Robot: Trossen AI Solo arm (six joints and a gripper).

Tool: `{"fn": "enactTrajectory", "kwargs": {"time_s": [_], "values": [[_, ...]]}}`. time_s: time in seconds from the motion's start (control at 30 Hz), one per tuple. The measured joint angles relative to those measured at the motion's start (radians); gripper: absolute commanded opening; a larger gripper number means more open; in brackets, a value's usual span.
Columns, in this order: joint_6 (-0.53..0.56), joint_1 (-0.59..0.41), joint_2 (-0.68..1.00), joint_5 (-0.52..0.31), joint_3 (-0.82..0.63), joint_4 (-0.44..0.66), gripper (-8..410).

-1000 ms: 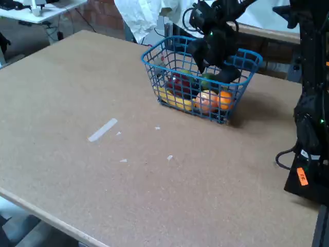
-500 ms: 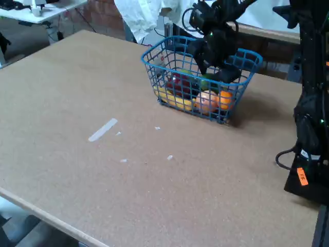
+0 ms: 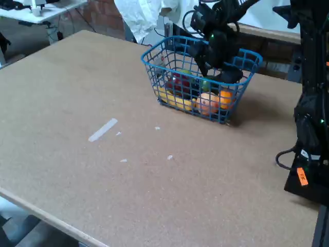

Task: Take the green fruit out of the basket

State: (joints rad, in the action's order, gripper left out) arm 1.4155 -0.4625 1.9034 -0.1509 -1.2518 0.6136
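Sinking a little over the last second, the tool (image 3: 218, 72) — jaws about half open — hangs inside the basket (image 3: 169, 51) by the green fruit (image 3: 205, 84), so extraction looks barely begun.

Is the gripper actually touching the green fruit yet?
Cannot tell. In the fixed view the gripper sits low in the basket, right over the green fruit, and its black body hides any contact or gap.

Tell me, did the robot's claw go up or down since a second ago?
Yes. The gripper has gone down a little: against the basket's blue back rim it sits lower than before, sinking toward the fruit inside.
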Motion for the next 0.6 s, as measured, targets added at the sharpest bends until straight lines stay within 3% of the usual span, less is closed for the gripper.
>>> {"fn": "enactTrajectory", "kwargs": {"time_s": [0.6], "values": [[-0.057,0.002,0.000,0.014,0.000,-0.012,212]]}}
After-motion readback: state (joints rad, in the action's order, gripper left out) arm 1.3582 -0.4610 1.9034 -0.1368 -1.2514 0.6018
